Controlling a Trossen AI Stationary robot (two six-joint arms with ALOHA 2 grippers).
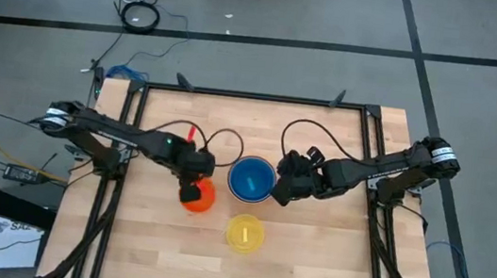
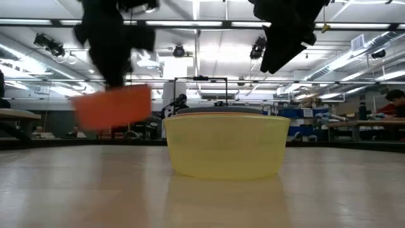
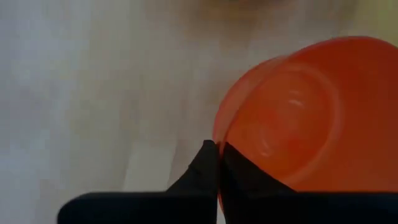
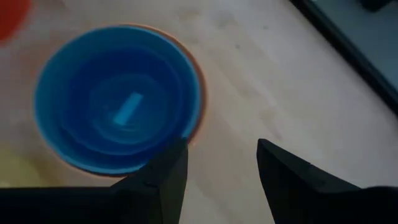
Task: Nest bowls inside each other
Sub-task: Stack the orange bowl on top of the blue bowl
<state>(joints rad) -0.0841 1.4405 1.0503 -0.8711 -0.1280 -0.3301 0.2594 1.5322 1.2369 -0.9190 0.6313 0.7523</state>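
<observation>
Three bowls [image 1: 251, 179] cluster mid-table [image 1: 310, 260] (one nearer the front edge).

The high view looks straight down on the whole bench [image 1: 310, 260] and both arms. The low view sits at bench-top level, facing across it into the room, very near the yellow bowl [image 2: 226, 145], which the high view also shows. The left wrist view looks closely past its fingers [image 3: 208, 168] at the red-orange bowl [image 3: 305, 118]; the right wrist view looks down on the blue bowl [image 4: 118, 99].
</observation>
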